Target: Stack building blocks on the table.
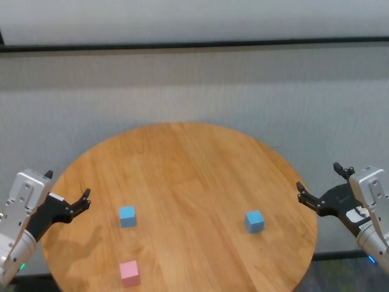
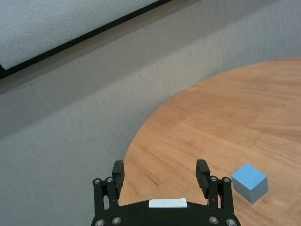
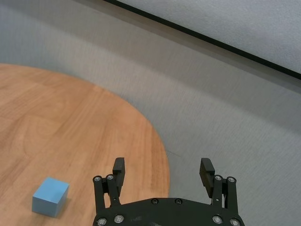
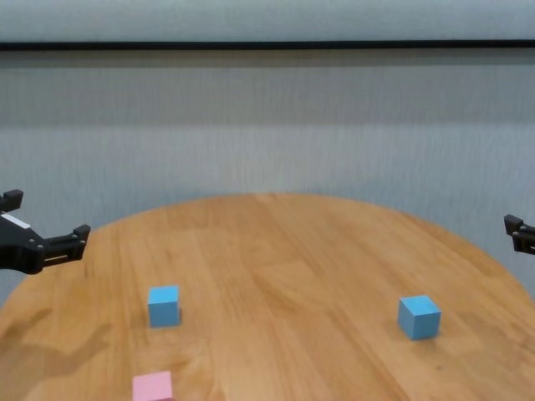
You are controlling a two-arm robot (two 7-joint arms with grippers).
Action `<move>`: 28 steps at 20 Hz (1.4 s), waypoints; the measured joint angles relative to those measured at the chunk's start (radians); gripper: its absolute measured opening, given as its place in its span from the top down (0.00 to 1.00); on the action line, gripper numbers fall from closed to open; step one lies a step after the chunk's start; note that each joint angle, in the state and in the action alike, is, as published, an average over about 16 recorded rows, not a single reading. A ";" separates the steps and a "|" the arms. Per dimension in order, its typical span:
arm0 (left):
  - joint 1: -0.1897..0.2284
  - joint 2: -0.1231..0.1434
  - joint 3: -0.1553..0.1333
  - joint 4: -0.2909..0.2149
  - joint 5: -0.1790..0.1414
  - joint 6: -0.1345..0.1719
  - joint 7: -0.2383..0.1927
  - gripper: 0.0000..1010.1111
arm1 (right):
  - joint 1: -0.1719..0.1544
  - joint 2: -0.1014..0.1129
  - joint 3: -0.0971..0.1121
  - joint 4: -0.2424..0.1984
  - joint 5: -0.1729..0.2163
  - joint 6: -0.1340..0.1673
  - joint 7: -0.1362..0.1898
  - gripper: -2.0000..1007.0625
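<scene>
Three building blocks lie apart on the round wooden table [image 1: 188,164]. One light blue block [image 1: 127,216] sits left of centre, another light blue block [image 1: 254,221] sits right of centre, and a pale pink block [image 1: 129,272] sits near the front edge. My left gripper [image 1: 68,185] is open and empty over the table's left edge; the left blue block [image 2: 249,182] lies beyond its fingers. My right gripper [image 1: 317,176] is open and empty just off the table's right edge; the right blue block [image 3: 50,197] lies to the side of it.
A grey wall with a dark strip [image 1: 194,45] stands behind the table. The table's rim curves close to both grippers. Bare wood [image 4: 284,276] lies between the blocks.
</scene>
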 joint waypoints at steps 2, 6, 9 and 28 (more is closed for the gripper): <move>0.000 0.000 0.000 0.000 0.000 0.000 0.000 0.01 | 0.000 0.000 0.000 0.000 0.000 0.000 0.000 0.01; 0.000 0.000 0.000 0.000 0.000 0.000 0.000 0.01 | 0.000 0.000 0.000 0.000 0.000 0.000 0.000 0.01; 0.000 0.000 0.000 0.000 0.000 0.000 0.000 0.01 | 0.000 0.000 0.000 0.000 0.000 0.000 0.000 0.01; 0.000 0.000 0.000 0.000 0.000 0.000 0.000 0.01 | 0.000 0.000 0.000 0.000 0.000 0.000 0.000 0.01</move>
